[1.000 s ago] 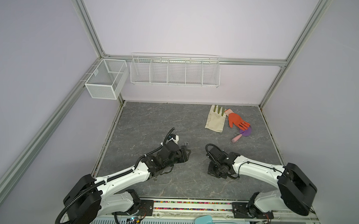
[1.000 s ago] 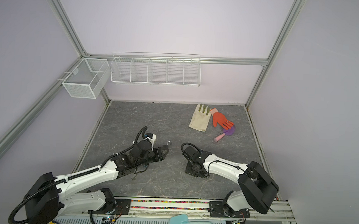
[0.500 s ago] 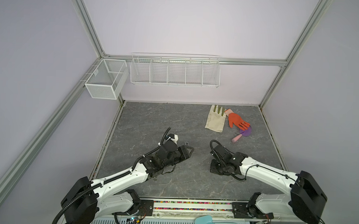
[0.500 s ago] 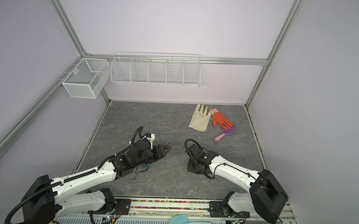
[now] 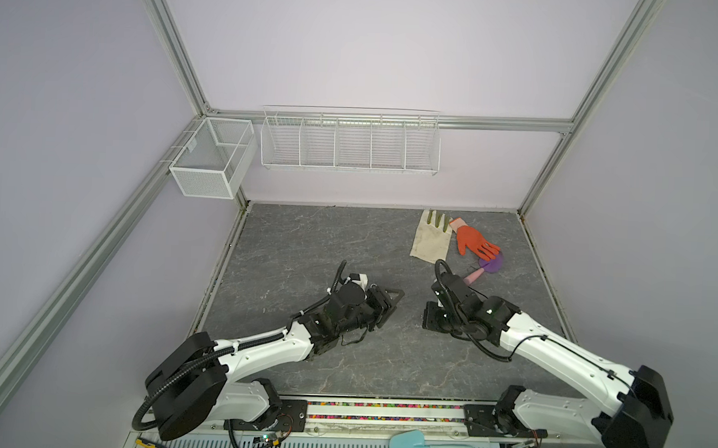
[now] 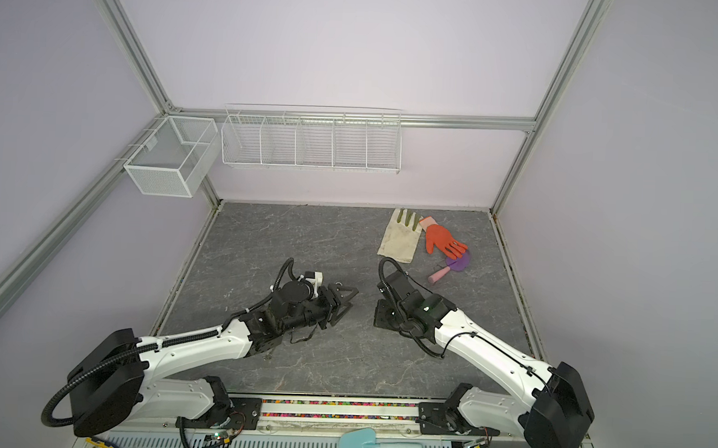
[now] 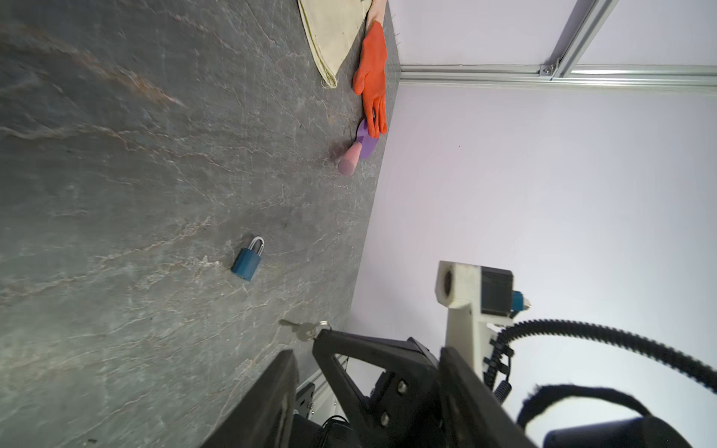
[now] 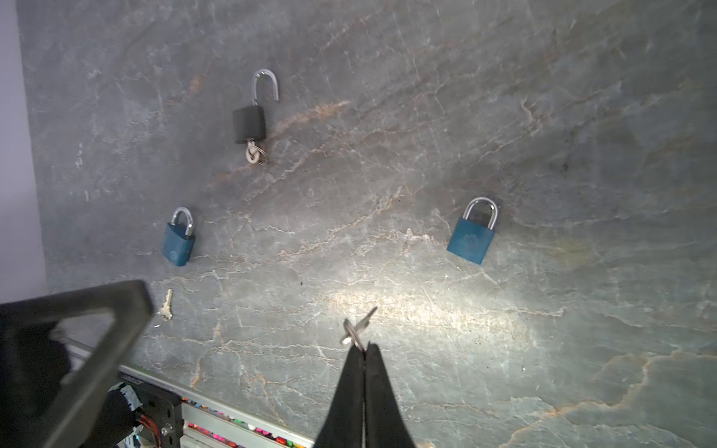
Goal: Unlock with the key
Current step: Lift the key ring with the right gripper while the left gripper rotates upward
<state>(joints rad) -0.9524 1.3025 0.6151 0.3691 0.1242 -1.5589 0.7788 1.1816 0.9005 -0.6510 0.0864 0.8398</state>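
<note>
Silver key [image 8: 361, 324], head part-hidden in R gripper [image 8: 364, 348]

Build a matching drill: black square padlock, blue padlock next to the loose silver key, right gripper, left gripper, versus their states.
Things:
1. black square padlock
2. blue padlock next to the loose silver key
3. right gripper
4. left gripper

States:
A. open, nothing between the fingers
B. shackle closed
C. shut on a second silver key
D. shackle open, with inserted key

Pairs: 1-D, 2-B, 3-C, 4-A

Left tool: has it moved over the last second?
Yes. In both top views the left tool has slid right, nearer the cream glove.
</note>
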